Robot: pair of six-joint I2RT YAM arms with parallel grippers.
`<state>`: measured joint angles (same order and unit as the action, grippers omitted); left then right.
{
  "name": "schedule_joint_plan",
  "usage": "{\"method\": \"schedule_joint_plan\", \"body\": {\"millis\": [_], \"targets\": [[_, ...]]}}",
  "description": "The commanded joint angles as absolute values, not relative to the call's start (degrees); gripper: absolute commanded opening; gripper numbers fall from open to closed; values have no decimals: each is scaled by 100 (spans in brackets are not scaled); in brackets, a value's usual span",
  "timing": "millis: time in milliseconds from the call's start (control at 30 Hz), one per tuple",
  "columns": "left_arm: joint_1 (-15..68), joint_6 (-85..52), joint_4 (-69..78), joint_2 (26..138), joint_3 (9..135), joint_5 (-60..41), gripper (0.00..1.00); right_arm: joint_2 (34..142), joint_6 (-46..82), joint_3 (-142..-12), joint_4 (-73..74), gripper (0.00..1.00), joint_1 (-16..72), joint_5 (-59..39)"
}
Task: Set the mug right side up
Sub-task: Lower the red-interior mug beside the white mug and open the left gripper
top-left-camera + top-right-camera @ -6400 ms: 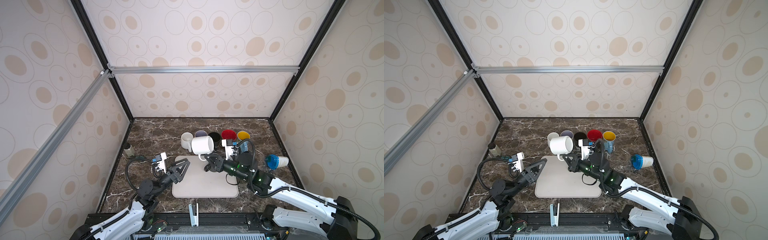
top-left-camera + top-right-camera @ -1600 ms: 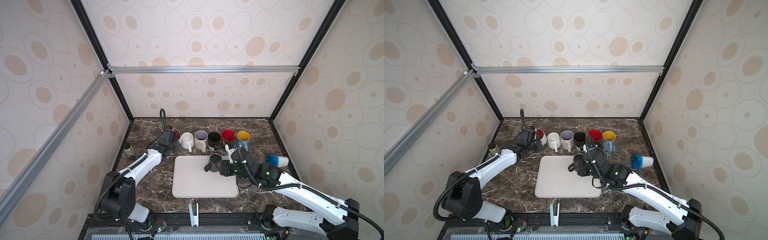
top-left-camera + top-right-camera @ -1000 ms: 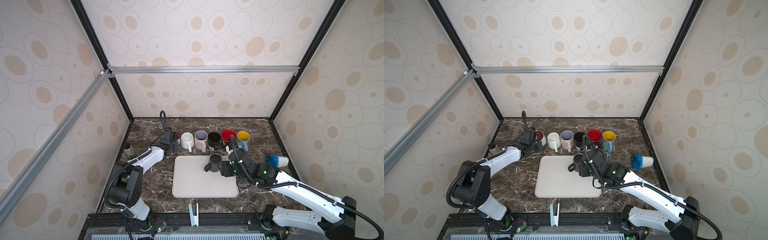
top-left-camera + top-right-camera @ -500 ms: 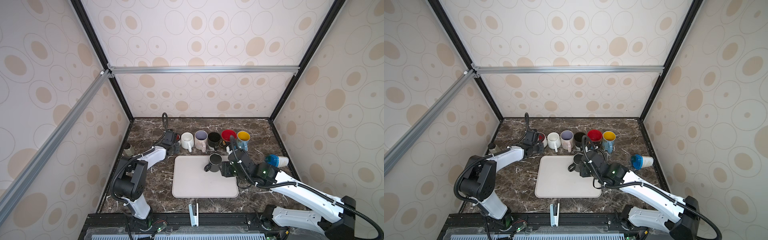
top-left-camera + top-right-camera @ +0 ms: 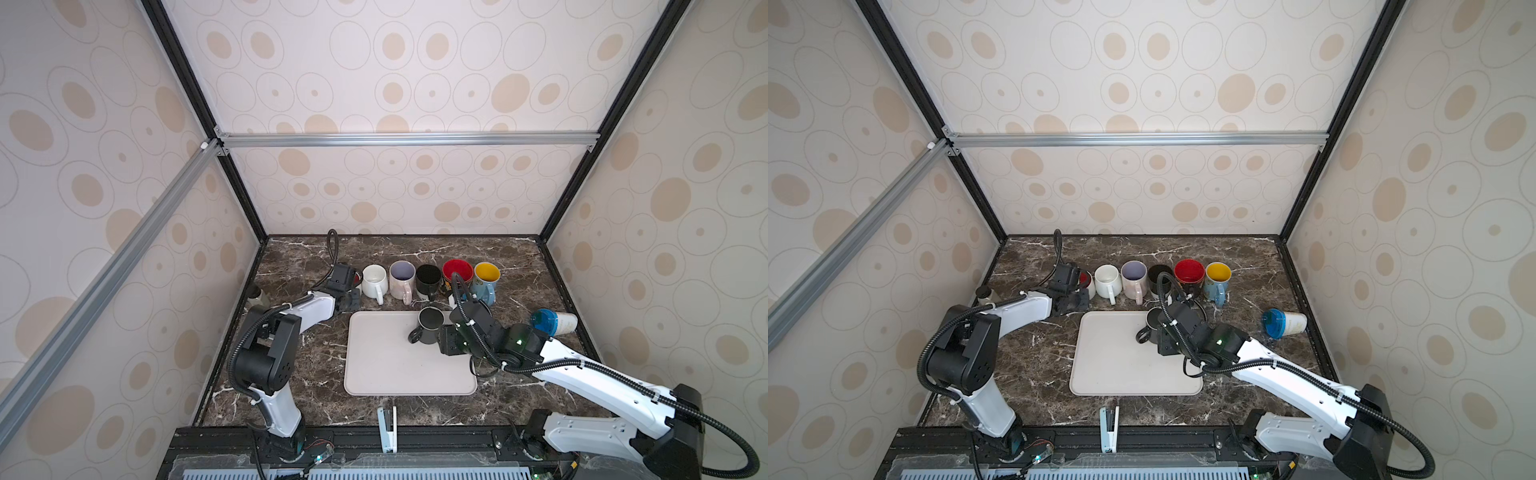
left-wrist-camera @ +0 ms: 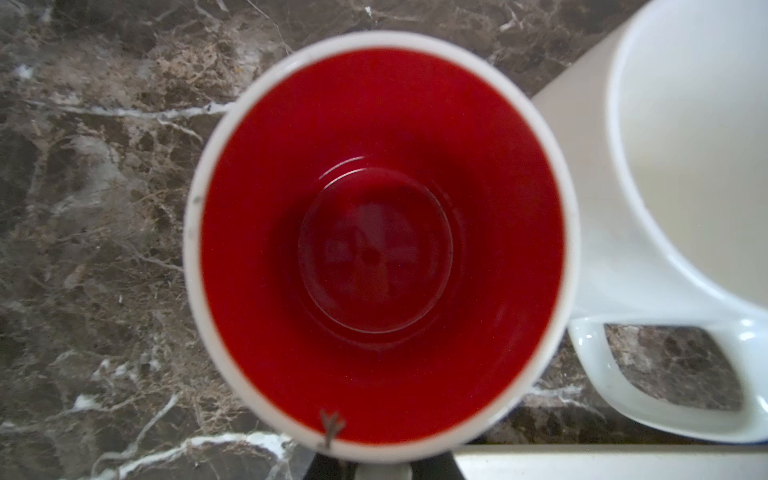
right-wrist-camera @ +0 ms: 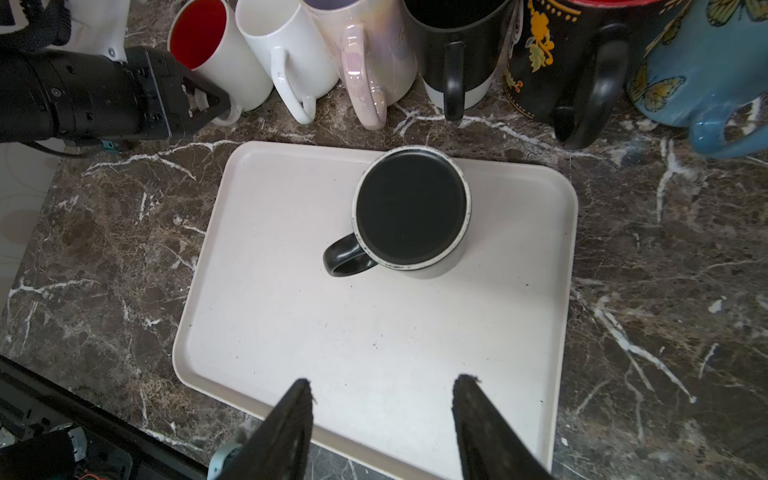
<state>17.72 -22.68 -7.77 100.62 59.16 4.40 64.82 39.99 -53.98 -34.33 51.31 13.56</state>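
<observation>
**Dark mug standing on the tray, right gripper hovering beside it**

The dark mug is standing on the pale tray, close to the tray's back edge and right of its middle. Its handle is pointing toward the tray's front left corner. In the right wrist view a black round face with a speckled pale ring is facing up; I cannot tell whether that is the mouth or the base.

The right gripper is hovering just beside the mug, toward the tray's right edge. Its fingers are spreading wide, with nothing between them and nothing touching the mug.

The left gripper is reaching to the left end of a row of mugs standing on the desk behind the tray's back edge. There the red-lined white mug is standing mouth up. The fingers are pinching its handle, and a pale strip is showing between them in the left wrist view.

Continuing right along the row are the plain white mug, pearly pink mug, black mug, flowered black mug and blue mug. All are standing mouth up.

A blue-lidded cup is lying on its side near the desk's right edge.
</observation>
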Motion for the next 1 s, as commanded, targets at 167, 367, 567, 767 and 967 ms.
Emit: {"method": "schedule_joint_plan", "body": {"millis": [167,367,567,767,967], "targets": [[1731,-2241,-542,10182,6353,541,0,6539,4061,-5387,-3469,56,5098,1356],[1731,-2212,-582,10211,6376,519,2,6575,4080,-5401,-3488,56,5099,1327],[1725,-2162,-572,10120,6315,525,24,6591,4088,-5420,-3476,56,5099,1299],[1725,-2119,-668,10037,6326,598,36,6558,4079,-5414,-3469,56,5098,1253],[1730,-2103,-836,9639,6401,513,46,6502,4208,-5440,-3533,57,5099,1400]]}}
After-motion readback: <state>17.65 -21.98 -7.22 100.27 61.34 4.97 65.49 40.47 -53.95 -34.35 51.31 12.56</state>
